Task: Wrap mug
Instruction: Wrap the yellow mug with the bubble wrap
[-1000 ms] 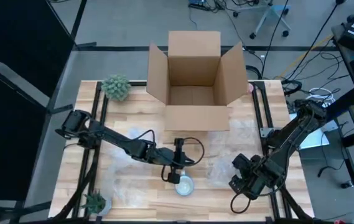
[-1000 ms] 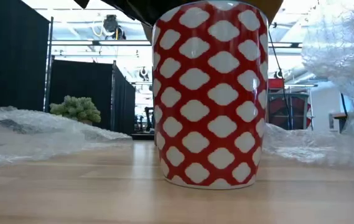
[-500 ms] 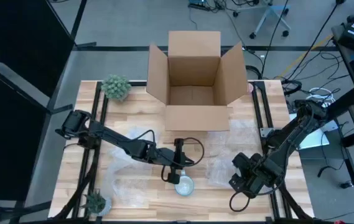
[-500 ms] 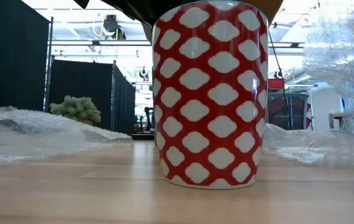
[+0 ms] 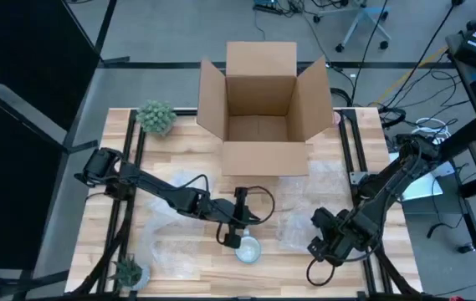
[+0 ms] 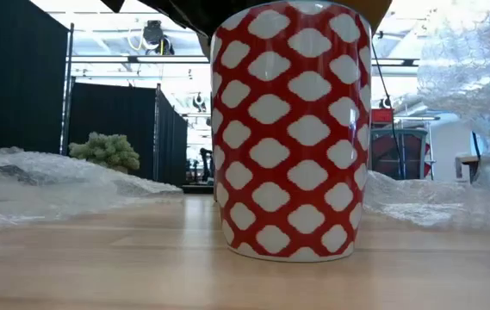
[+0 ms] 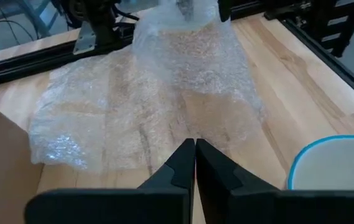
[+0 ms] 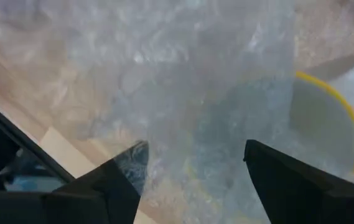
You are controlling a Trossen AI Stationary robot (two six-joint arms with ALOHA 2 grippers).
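Left gripper (image 7: 194,163): fingers pressed together with nothing between them, poised just beside the mug's rim, above the surface.
Right gripper (image 8: 192,163): jaws spread wide; a sheet of bubble wrap (image 8: 183,81) fills its view and lies across the gap between the fingers. Whether they pinch it I cannot tell.
Right arm position: near the surface's right front edge, beside the crumpled wrap (image 5: 296,224).
Mug (image 6: 290,129): upright on the wooden surface (image 6: 98,258), front centre, red with a white lattice pattern; pale inside with a blue rim in the left wrist view (image 7: 335,163).
Mug handling (judged): glazed ceramic, stiff, fairly heavy, slippery, liable to chip if knocked over. Best taken over the rim, one finger inside and one outside.
Wrap handling (judged): light, limp, springy; take an edge or corner, and it will sag and drag.
Other wrap: a second sheet (image 5: 171,251) lies left of the mug.
Beyond: an open cardboard box (image 5: 260,104) at the back, well apart from the mug.
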